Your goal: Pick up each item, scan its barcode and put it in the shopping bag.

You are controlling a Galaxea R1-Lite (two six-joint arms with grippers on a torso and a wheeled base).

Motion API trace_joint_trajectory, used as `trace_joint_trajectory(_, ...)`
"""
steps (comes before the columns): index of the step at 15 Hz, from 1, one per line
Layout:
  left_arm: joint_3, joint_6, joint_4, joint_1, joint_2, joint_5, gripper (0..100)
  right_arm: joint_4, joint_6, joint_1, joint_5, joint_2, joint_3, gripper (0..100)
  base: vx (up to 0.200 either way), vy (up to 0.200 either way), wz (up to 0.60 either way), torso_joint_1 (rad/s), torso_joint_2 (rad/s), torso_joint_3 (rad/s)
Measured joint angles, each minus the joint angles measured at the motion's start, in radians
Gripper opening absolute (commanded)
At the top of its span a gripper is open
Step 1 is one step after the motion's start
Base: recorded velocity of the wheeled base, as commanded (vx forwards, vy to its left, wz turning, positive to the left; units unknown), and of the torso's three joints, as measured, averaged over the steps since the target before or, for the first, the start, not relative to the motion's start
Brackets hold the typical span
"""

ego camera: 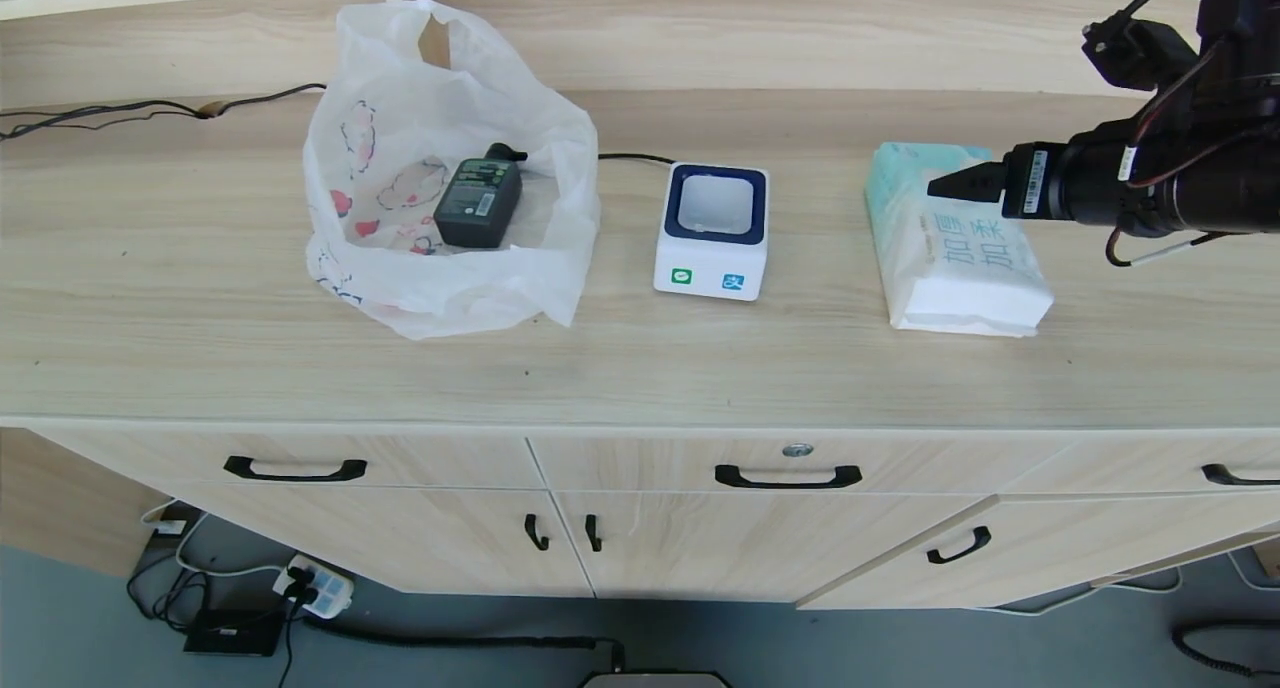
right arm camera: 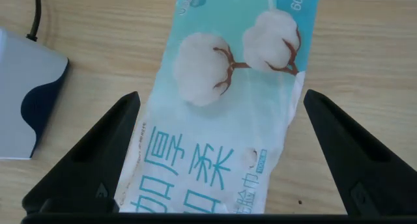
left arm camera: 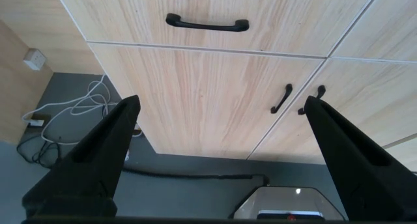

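A white and teal tissue pack lies flat on the right side of the wooden counter. My right gripper hovers just above its far end, open, with the fingers spread either side of the pack and nothing held. The white and blue barcode scanner stands mid-counter. Left of it sits the white plastic shopping bag, mouth open, with a dark bottle with a black pump top inside. My left gripper is open and empty, low down in front of the cabinet doors.
A black cable runs along the back of the counter to the left, and another leads to the scanner. Drawers and doors with black handles line the front below. A power strip and cables lie on the floor.
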Motion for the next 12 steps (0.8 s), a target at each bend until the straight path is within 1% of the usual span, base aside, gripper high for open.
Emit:
trace_joint_trajectory(10,0.000,-0.001,0.000,0.000,0.000,0.000,100,0.003,0.002,0.023,-0.010,0.040,0.010,100,0.000,0.000,0.00,0.000,0.00,0.000)
trace_joint_trajectory(12,0.000,-0.003,0.000,0.001,0.000,0.000,100,0.002,0.002,0.035,-0.024,0.052,0.013,100,0.000,0.000,0.00,0.000,0.00,0.000)
